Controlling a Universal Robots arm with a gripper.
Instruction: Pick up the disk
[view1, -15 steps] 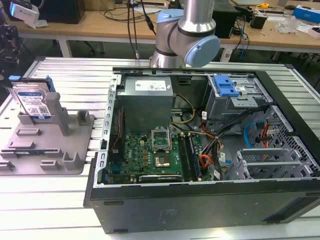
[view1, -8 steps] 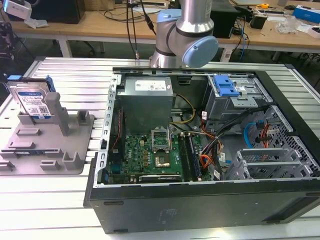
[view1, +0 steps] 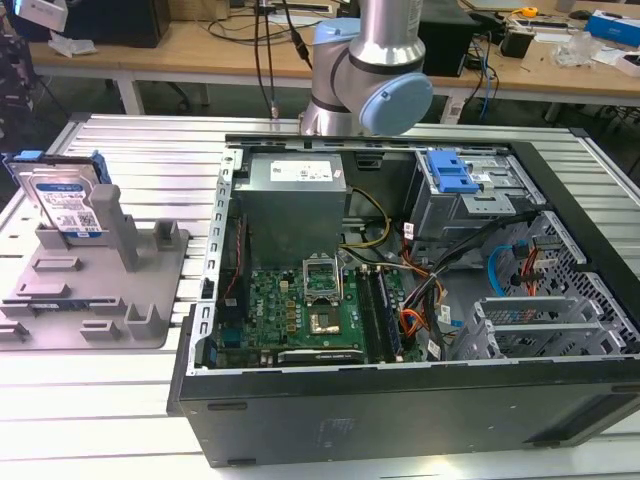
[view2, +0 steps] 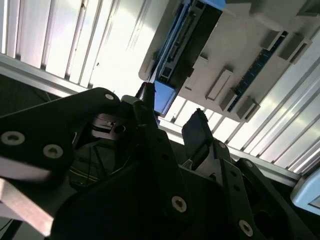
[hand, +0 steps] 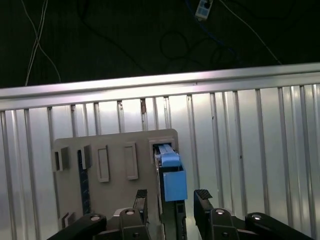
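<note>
Your end effector (hand: 172, 199) is released, holding nothing; the disk (hand: 170, 172) stands on edge straight ahead, its long edge aligned with the finger gap.

Readable text: none in any view.
Disk sticker: blue-and-white sheet with barcode blocks on the face of the disk (view1: 70, 205), print too small to make out.
Power supply sticker: white sheet on the grey power supply (view1: 292, 205), its lines of print illegible.
</note>
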